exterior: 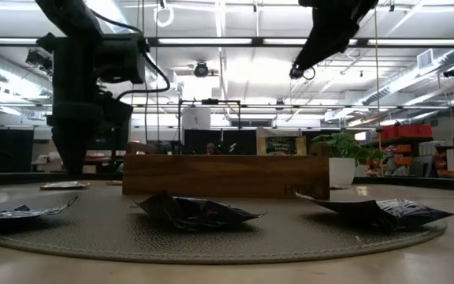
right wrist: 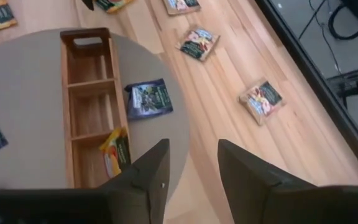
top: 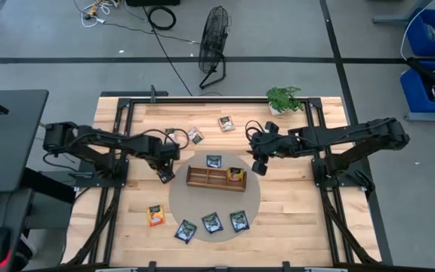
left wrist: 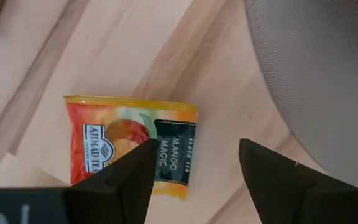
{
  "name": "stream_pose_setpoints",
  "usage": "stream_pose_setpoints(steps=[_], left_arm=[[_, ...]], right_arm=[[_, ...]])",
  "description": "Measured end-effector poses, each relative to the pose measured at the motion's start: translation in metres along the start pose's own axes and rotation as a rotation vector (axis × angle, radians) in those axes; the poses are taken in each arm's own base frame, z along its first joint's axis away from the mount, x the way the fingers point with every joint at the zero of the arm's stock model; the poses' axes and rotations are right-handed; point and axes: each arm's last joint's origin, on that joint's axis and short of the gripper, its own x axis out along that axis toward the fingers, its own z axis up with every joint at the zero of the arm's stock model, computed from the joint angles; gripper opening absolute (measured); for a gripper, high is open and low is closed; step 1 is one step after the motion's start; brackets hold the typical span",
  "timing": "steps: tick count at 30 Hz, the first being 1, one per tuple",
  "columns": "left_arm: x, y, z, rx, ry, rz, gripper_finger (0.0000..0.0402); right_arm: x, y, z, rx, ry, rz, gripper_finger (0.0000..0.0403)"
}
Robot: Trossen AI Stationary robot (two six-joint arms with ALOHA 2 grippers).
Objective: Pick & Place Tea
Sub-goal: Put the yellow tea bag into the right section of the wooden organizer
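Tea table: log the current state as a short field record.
tray: on the round mat, one orange packet in its end compartment
dark blue packets: three on the mat's near edge, one behind the tray
left gripper: open above the table, mango packet below
right gripper: empty, beside the tray's end

So there was a long wooden tray (top: 206, 180) sitting mid-table on a round grey mat (top: 252, 198). Small potted plant (top: 284, 99) was at about 1 o'clock from it, and a black floor fan (top: 214, 41) stood off the table around 12.
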Motion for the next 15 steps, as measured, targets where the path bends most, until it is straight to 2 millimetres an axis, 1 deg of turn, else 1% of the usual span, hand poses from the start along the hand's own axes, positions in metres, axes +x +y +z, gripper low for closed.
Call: stream_pose_setpoints(steps=[7, 10, 15], left_arm=[[0.016, -0.005, 0.005, 0.073, 0.041, -0.021, 0.0232], [0.019, -0.005, 0.005, 0.085, 0.061, -0.012, 0.0231], [0.018, -0.005, 0.004, 0.092, 0.065, -0.011, 0.0206]], right_arm=[[0.0, 0.0, 0.0, 0.021, 0.005, 0.004, 0.0141], [0.0, 0.0, 0.0, 0.046, 0.005, 0.004, 0.0141], [0.0, 0.0, 0.0, 0.088, 0.005, 0.005, 0.0141]])
